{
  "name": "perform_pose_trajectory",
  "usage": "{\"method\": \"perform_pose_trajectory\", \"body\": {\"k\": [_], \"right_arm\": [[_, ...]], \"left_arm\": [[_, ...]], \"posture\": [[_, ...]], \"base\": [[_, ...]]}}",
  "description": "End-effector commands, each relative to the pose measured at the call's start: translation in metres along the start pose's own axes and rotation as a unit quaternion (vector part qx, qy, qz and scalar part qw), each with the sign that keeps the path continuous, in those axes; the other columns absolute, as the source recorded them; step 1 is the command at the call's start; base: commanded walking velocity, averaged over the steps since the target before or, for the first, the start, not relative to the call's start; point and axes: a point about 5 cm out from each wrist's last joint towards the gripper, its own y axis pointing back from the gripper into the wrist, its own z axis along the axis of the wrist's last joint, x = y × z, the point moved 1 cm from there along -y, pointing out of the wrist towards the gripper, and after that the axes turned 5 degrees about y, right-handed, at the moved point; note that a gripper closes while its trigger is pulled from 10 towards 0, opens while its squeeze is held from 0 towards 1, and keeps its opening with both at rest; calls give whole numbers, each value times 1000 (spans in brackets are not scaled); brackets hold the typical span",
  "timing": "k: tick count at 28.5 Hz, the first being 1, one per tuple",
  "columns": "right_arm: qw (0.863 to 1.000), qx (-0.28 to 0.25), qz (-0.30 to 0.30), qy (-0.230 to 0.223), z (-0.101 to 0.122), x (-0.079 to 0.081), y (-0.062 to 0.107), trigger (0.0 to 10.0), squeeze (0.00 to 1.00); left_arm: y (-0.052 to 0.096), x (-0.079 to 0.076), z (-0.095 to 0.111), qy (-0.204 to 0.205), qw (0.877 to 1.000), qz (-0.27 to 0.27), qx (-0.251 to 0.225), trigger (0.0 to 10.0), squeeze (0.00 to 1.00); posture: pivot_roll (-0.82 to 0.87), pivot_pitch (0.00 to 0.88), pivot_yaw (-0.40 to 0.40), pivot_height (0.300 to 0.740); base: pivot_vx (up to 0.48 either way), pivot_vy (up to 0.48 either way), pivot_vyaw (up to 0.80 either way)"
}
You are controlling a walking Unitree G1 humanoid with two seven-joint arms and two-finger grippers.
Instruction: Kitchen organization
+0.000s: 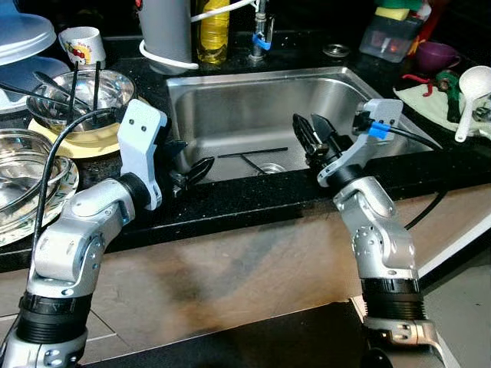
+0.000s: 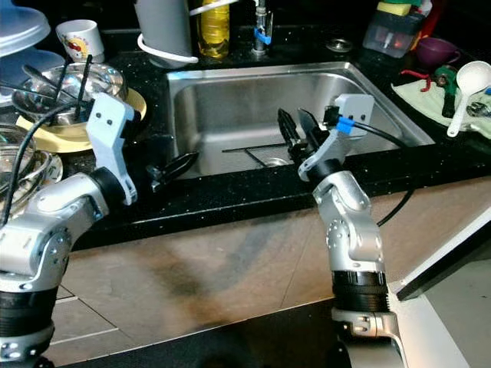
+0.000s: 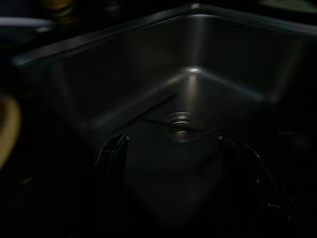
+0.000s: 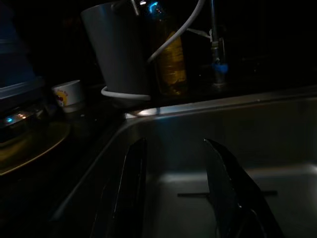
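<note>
A steel sink [image 1: 230, 100] lies in the black counter before me, with two thin black chopsticks [image 1: 253, 156] on its floor near the drain [image 3: 179, 120]. My left gripper [image 1: 189, 172] hovers at the sink's front left corner, open and holding nothing; its wrist view looks down into the basin between its spread fingers [image 3: 113, 153]. My right gripper [image 1: 313, 135] is over the front right part of the basin, open too, pointing toward the back left. One chopstick [image 4: 198, 194] shows past its fingers [image 4: 132, 173].
Left of the sink a steel bowl [image 1: 77, 96] with utensils sits on a yellow plate, beside a glass bowl [image 1: 23, 180] and a cup [image 1: 83, 44]. A grey container [image 1: 165, 31], oil bottle [image 1: 213, 31] and faucet [image 1: 261, 34] stand behind. A white ladle [image 1: 472, 84] lies right.
</note>
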Motion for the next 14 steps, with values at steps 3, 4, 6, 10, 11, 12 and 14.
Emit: {"method": "perform_pose_trajectory", "body": {"k": [3,4,6,10,11,12,14], "right_arm": [[1000,14,-1,-6,-5,6,7,10000,0],[1000,14,-1,-6,-5,6,7,10000,0],[1000,25,0,-6,-9,10,11,10000,0],[1000,31,0,-5,-12,12,14,10000,0],[999,33,0,-6,-12,12,14,10000,0],[999,34,0,-7,-12,13,15,10000,0],[999,37,-2,-8,-13,13,16,10000,0]], "left_arm": [[3,8,-10,17,998,50,18,10000,0],[3,8,-10,17,998,50,18,10000,0],[3,10,-15,19,997,70,28,10000,0],[3,12,-18,7,996,83,32,10000,0],[3,12,-19,4,996,84,33,10000,0],[3,12,-19,2,996,86,35,10000,0],[2,13,-21,-21,994,93,49,10000,0]], "posture": [[-77,182,-36,740],[-77,182,-36,740],[-77,182,-37,740],[-77,181,-37,740],[-77,181,-37,740],[-78,180,-38,740],[-78,180,-38,740]], "base": [[0,0,0],[0,0,0],[0,0,0],[0,0,0],[0,0,0],[0,0,0],[0,0,0]]}}
